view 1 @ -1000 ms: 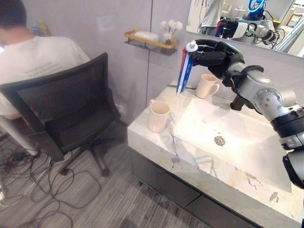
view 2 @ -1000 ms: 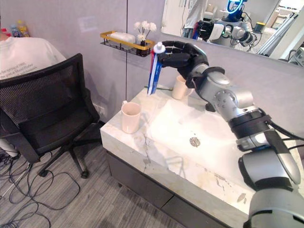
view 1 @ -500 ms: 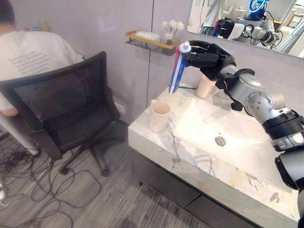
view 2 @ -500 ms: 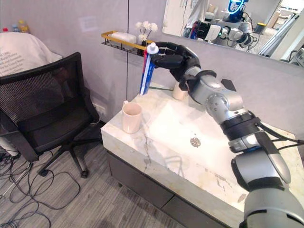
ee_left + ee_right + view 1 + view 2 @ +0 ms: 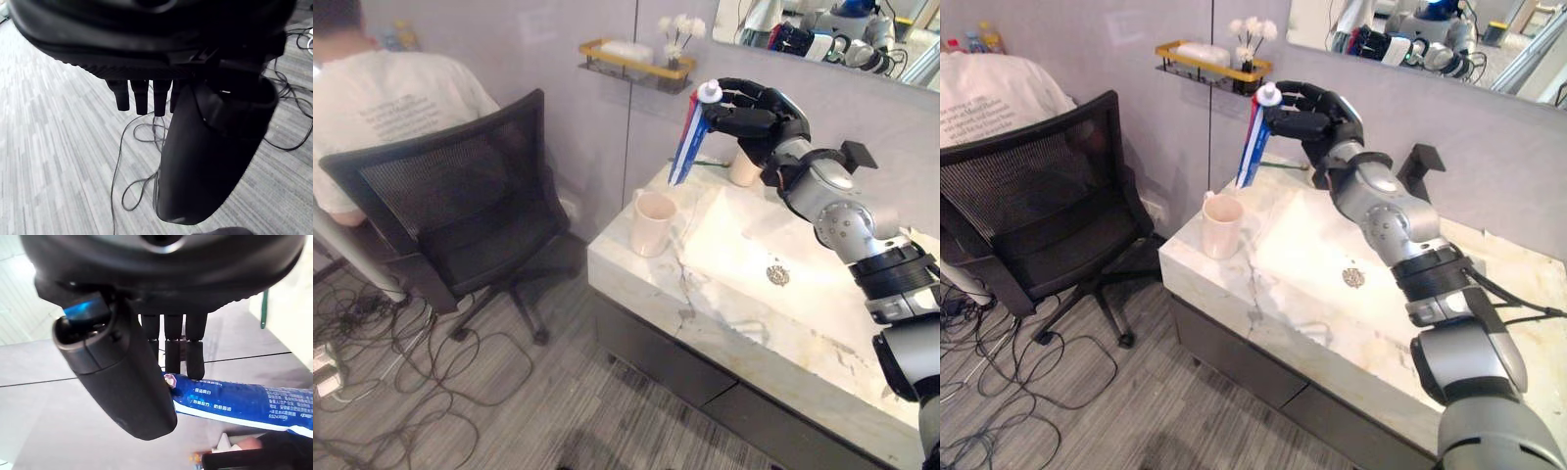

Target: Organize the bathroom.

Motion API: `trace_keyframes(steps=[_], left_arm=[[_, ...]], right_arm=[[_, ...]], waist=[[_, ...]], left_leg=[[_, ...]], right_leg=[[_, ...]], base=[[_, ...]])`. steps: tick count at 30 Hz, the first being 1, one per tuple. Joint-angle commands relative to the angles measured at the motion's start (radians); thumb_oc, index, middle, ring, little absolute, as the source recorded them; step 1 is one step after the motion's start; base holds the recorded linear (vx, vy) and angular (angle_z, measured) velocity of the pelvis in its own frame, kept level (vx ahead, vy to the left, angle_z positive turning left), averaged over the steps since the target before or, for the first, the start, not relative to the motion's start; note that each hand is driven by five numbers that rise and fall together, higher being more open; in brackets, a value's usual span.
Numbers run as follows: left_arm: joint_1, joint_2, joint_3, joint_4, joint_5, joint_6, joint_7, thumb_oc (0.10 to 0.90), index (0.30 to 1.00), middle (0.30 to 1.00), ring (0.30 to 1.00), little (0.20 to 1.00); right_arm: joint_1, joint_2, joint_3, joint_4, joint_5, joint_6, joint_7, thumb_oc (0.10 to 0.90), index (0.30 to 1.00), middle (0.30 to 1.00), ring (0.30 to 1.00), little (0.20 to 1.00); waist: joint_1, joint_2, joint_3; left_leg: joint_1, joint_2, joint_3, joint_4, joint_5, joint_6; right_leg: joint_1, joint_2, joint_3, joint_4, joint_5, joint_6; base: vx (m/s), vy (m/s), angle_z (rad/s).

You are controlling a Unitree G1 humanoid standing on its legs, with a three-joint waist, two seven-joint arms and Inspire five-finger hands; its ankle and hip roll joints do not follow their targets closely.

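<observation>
Dark right hand (image 5: pixel 759 110) fingers pinch the toothpaste tube (image 5: pixel 687 140) above the counter (image 5: pixel 724 294); left hand (image 5: pixel 195 147) fingers hang straight.

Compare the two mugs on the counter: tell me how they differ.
The near mug stands at the counter's front left corner, in full view; the far mug stands by the back wall, partly hidden behind the right hand. The near mug's handle points toward the wall; the far mug's handle is hidden. Both are cream and upright.

A mock bathroom — marble sink (image 5: pixel 822 294), mirror (image 5: pixel 862 44) — beside an office chair (image 5: pixel 460 225).
</observation>
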State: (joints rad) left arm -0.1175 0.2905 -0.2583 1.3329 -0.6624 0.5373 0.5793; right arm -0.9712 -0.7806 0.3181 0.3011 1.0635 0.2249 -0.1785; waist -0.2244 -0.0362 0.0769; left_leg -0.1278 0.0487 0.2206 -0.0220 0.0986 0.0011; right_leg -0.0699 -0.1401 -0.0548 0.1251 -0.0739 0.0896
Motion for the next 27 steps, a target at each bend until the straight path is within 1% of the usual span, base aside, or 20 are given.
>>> trace_keyframes(steps=[1,2,4,5,9,11,17,22,27], left_arm=[[0.012,0.095,-0.004,0.085,-0.029,0.001,0.071,0.800,0.900,0.900,0.900,0.900],[0.010,0.108,0.012,0.093,-0.033,-0.003,0.058,0.800,0.900,0.900,0.900,0.900],[0.025,0.118,0.031,0.105,0.020,-0.017,0.017,0.800,0.900,0.900,0.900,0.900],[0.038,0.119,0.035,0.106,0.035,-0.029,0.003,0.800,0.900,0.900,0.900,0.900],[0.058,0.116,0.039,0.108,0.087,-0.045,-0.040,0.800,0.900,0.900,0.900,0.900],[0.061,0.109,0.037,0.111,0.106,-0.046,-0.049,0.800,0.900,0.900,0.900,0.900],[0.068,0.099,0.036,0.115,0.107,-0.035,-0.037,0.800,0.900,0.900,0.900,0.900],[0.080,0.095,0.040,0.124,0.104,-0.037,-0.036,0.800,0.900,0.900,0.900,0.900],[0.089,0.086,0.042,0.131,0.129,-0.035,-0.059,0.800,0.900,0.900,0.900,0.900]], right_arm=[[-0.112,-0.011,-0.131,0.011,-0.008,-0.212,0.059,0.400,0.300,0.300,0.300,0.300],[-0.113,-0.017,-0.133,-0.001,-0.002,-0.210,0.059,0.400,0.300,0.300,0.300,0.300],[-0.107,-0.031,-0.140,-0.012,0.008,-0.208,0.050,0.400,0.300,0.300,0.300,0.300],[-0.102,-0.038,-0.144,-0.018,0.013,-0.205,0.046,0.400,0.300,0.300,0.300,0.300],[-0.111,-0.065,-0.157,-0.019,0.061,-0.201,0.045,0.400,0.300,0.300,0.300,0.300],[-0.115,-0.073,-0.160,-0.020,0.073,-0.197,0.054,0.400,0.300,0.300,0.300,0.300],[-0.110,-0.074,-0.160,-0.041,0.087,-0.199,0.073,0.400,0.300,0.300,0.300,0.300],[-0.101,-0.062,-0.163,-0.059,0.092,-0.200,0.073,0.400,0.300,0.300,0.300,0.300],[-0.085,-0.048,-0.169,-0.084,0.092,-0.203,0.071,0.400,0.300,0.300,0.300,0.300]], waist=[[0.017,-0.022,-0.046],[0.016,-0.022,-0.043],[0.022,-0.026,-0.052],[0.025,-0.028,-0.059],[0.034,-0.036,-0.082],[0.035,-0.039,-0.087],[0.032,-0.045,-0.100],[0.036,-0.050,-0.103],[0.042,-0.059,-0.102]], left_leg=[[0.093,0.067,0.007,0.079,-0.154,-0.050],[0.087,0.068,0.009,0.075,-0.154,-0.052],[0.084,0.068,0.010,0.078,-0.157,-0.050],[0.084,0.068,0.010,0.079,-0.158,-0.051],[0.086,0.073,0.013,0.084,-0.165,-0.052],[0.089,0.076,0.015,0.085,-0.165,-0.052],[0.102,0.077,0.023,0.074,-0.167,-0.054],[0.107,0.081,0.027,0.074,-0.166,-0.058],[0.101,0.083,0.021,0.089,-0.169,-0.060]], right_leg=[[-0.093,-0.019,0.123,-0.050,0.114,0.112],[-0.097,-0.018,0.124,-0.052,0.111,0.114],[-0.087,-0.016,0.118,-0.067,0.108,0.115],[-0.081,-0.015,0.115,-0.076,0.108,0.114],[-0.064,-0.014,0.105,-0.093,0.104,0.115],[-0.058,-0.014,0.102,-0.095,0.102,0.114],[-0.047,-0.016,0.105,-0.109,0.106,0.118],[-0.039,-0.012,0.105,-0.112,0.102,0.117],[-0.037,-0.012,0.104,-0.106,0.098,0.115]], base=[[-0.11,0.003,-0.09],[-0.07,-0.029,-0.09],[0.01,-0.052,-0.11],[0.04,-0.043,-0.05],[0.04,-0.029,-0.03],[0.03,0.001,-0.09],[0.02,0.027,-0.01],[0.01,0.042,0.01],[0.01,0.058,0.02]])
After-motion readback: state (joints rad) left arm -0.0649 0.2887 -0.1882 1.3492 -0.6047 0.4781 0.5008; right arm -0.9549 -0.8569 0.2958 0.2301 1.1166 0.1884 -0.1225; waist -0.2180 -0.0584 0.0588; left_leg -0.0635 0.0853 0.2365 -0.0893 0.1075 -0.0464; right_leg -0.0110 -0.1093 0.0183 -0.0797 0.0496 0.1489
